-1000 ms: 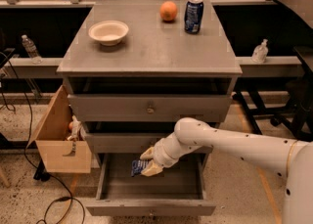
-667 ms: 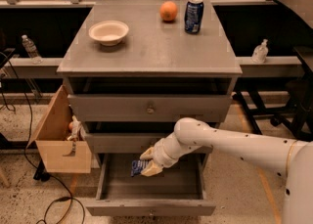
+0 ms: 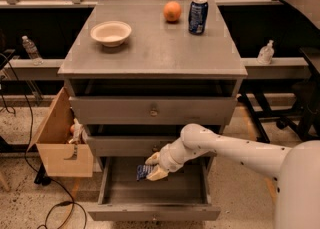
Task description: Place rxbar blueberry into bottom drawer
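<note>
No writing can be read. The small flat dark-blue foil rxbar blueberry [image 3: 143, 172] carries pale printing on its wrapper, but the words are too small to make out. The upright blue soda can [image 3: 198, 16] shows only a pale band and blurred markings.

The tan two-finger gripper [image 3: 150, 168] is down inside the open bottom drawer [image 3: 150, 212], the lowest and deepest grey drawer of the cabinet. It is at the left-centre, close under the front of the middle grey drawer [image 3: 120, 146]. Its fingers [image 3: 158, 174] are clamped on the rxbar blueberry, one above the wrapper and one below. Only a narrow gap, filled by the bar, separates them. The bar's left end sticks out past the fingertips. It sits low in the drawer, but whether it touches the floor cannot be told. The white arm [image 3: 235, 148] reaches in from the right.

The top grey drawer [image 3: 152, 110] is slightly pulled out. On the grey cabinet top [image 3: 155, 55] a pale round bowl [image 3: 111, 33] stands at the left. A round orange fruit [image 3: 172, 11] sits at the back, just beside the can. An open tan cardboard box [image 3: 62, 148] stands against the cabinet's left side.
</note>
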You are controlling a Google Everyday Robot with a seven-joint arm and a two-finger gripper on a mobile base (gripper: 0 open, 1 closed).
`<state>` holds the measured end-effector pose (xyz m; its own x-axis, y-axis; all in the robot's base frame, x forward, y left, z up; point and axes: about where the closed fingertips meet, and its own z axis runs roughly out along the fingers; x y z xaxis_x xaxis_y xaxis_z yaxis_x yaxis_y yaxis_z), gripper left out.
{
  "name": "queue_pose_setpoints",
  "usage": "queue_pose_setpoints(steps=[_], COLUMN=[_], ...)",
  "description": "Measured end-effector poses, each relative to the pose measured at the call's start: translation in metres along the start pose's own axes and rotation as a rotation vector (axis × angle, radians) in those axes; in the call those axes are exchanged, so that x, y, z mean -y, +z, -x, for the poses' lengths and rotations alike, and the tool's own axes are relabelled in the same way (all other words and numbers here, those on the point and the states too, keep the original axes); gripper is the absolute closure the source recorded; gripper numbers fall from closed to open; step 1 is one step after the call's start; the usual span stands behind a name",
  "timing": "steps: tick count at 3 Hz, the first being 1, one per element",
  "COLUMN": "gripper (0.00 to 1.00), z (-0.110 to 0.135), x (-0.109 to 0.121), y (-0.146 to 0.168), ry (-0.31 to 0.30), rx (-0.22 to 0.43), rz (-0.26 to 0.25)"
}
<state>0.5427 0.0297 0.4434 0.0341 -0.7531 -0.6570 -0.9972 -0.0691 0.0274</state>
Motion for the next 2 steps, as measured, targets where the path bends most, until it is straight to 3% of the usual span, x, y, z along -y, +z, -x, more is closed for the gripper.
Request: queue_pose_setpoints(steps=[2], gripper=[1.00], z=[-0.051], x=[0.013], y=[0.052], ry=[0.012], rx=[0.009], rz=[-0.037])
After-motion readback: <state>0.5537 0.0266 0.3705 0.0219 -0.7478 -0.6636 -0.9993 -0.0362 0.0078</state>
